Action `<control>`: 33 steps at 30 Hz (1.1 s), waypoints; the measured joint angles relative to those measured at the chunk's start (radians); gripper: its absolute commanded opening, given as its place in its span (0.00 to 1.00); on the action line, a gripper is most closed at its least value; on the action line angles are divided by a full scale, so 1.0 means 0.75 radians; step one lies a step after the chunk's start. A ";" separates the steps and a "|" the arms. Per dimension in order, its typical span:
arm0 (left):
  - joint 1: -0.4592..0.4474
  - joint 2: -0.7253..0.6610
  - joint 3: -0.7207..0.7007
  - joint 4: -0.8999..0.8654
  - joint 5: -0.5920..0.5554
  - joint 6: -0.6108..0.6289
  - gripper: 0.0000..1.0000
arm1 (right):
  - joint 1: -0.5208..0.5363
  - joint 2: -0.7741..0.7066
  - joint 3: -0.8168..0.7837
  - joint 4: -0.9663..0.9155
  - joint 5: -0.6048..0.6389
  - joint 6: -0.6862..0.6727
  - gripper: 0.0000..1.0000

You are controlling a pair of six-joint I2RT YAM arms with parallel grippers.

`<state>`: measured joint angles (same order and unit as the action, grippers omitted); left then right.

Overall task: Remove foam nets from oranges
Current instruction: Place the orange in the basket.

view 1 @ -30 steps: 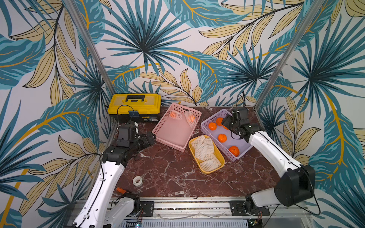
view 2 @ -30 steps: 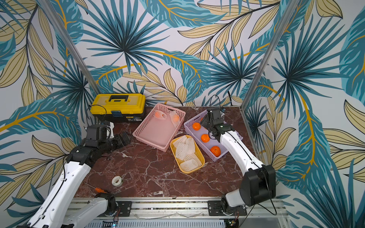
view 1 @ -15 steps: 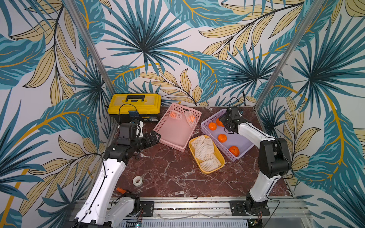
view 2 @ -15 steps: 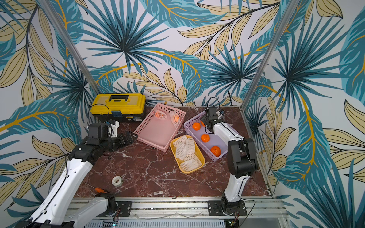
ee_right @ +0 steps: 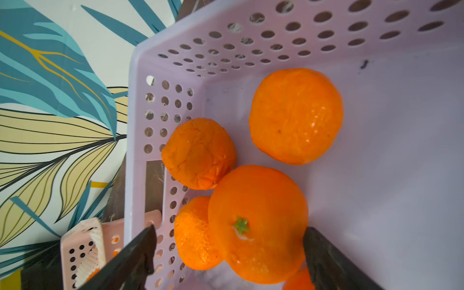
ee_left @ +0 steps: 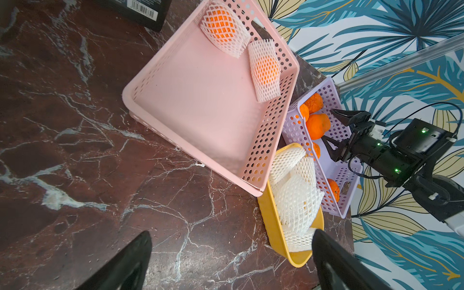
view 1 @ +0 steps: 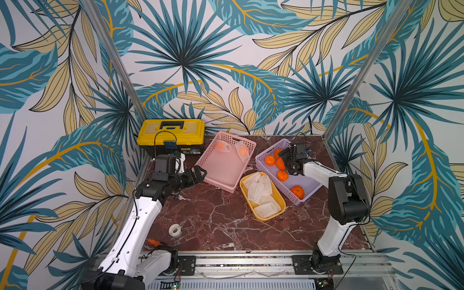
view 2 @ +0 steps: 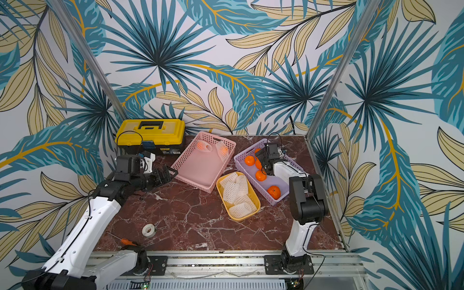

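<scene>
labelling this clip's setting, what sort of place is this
Likely a staged robot test cell, not a real kitchen: a white left arm and white right arm bolted to an aluminium rail, and a red-brown marble-look tabletop boxed in by leaf-print wall panels.

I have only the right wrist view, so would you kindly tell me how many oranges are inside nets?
Observer: Two netted oranges lie at the far end of the pink basket.
Operator: Thank you; where is the left claw?
Observer: The left claw hovers open and empty just outside that basket's rim.
Operator: And the removed nets?
Observer: The empty foam nets are piled in the yellow tray.
</scene>
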<state>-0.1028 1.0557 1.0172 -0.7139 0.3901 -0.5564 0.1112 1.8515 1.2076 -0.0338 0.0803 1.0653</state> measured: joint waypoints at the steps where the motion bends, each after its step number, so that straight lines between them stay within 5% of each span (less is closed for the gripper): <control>1: 0.000 0.004 0.000 0.002 0.001 0.002 0.99 | 0.000 -0.010 -0.007 0.018 -0.001 -0.006 0.93; 11: -0.028 0.049 0.004 0.036 -0.001 0.001 0.99 | 0.035 -0.370 -0.201 0.283 0.065 -0.191 0.93; 16: -0.148 0.176 0.119 0.035 -0.051 -0.043 0.99 | 0.166 -0.459 -0.257 0.491 0.069 -0.381 0.93; 22: -0.265 0.454 0.408 0.030 -0.143 -0.126 0.99 | 0.373 -0.456 -0.243 0.609 -0.012 -0.661 0.92; 33: -0.327 0.999 0.857 0.019 -0.428 -0.553 1.00 | 0.385 -0.363 -0.134 0.549 -0.119 -0.820 0.91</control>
<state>-0.3477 1.8050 1.6600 -0.6994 0.0689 -0.9710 0.4000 1.5795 1.1069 0.3782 -0.0086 0.4500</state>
